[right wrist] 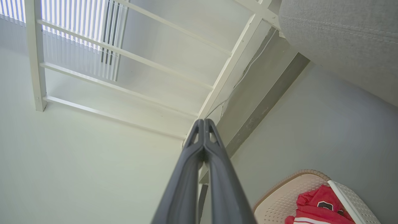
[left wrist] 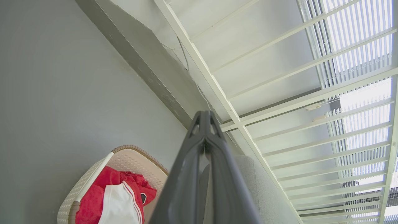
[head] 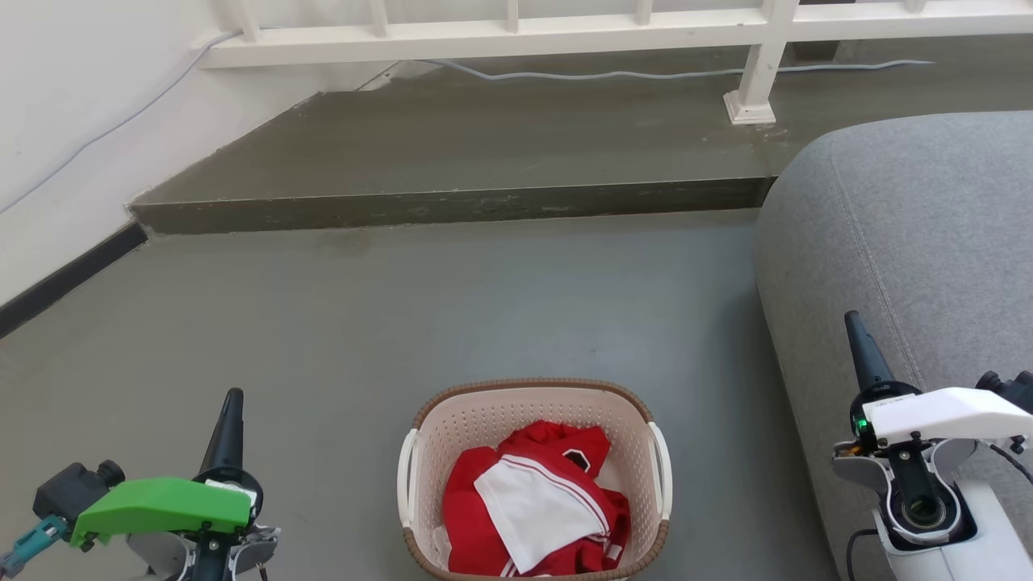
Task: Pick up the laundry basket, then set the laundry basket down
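Progress could be read two ways. On the left, the left gripper (head: pixel 231 403) hung off to the side of the laundry basket (head: pixel 476 424), jaws pressed together on nothing. The left wrist view showed the two dark fingers (left wrist: pixel 189 174) meeting at the tip.

The basket sat upright on the grey floor (head: pixel 484 307) between the arms, close in front of the robot. Red and white clothes (head: pixel 533 500) lay heaped inside, and both white side handles (head: pixel 406 476) were free. On the right, the right gripper (head: pixel 854 327) was likewise drawn shut and empty, apart from the basket.

That layout suited a basket waiting to be lifted as well as one already lifted and set back down; I could not tell which.

For room, the wall (head: pixel 64 121) and its dark skirting (head: pixel 73 274) closed the far left, with bare floor between them and the basket. Ahead, a raised step (head: pixel 452 206) crossed the view under a white railing (head: pixel 500 36), well clear of the basket. The grey sofa (head: pixel 904 242) crowded the right side, close to the right arm, so I judged that side the tighter one for swinging.
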Available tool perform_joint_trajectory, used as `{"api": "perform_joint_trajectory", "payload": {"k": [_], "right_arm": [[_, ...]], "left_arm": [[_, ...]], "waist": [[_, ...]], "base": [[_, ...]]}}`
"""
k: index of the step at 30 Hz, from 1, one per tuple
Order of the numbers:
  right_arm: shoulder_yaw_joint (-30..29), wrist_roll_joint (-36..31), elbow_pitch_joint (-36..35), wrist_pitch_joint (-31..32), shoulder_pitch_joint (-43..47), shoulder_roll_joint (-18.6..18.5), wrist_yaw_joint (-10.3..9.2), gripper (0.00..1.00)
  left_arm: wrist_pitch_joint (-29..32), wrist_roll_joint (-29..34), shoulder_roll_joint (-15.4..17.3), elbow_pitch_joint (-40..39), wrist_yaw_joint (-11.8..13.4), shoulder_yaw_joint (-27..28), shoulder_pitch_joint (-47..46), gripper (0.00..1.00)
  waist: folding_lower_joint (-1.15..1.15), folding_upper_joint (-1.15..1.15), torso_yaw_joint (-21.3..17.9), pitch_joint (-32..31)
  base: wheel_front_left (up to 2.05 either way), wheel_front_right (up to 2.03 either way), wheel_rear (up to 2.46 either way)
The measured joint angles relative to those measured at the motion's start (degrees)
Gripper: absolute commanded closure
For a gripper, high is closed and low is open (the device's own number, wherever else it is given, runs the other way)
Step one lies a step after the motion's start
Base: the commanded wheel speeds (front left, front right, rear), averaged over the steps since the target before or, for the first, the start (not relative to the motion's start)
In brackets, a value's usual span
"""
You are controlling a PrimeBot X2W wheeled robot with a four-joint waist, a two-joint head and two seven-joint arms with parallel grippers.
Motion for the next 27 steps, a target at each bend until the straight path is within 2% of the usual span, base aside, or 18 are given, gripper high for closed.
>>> {"api": "perform_joint_trajectory", "payload": {"k": [27], "right_arm": [[-5.1,19.5,-0.1,5.2,0.0,0.3,1.07,1.0]], "left_arm": [[5.0,-19.0,0.1,1.4,-0.2,3.2,-0.2,1.0]], "waist": [[0.0,0.0,0.9,-1.4]], "base": [[0.0,0.0,0.0]]}}
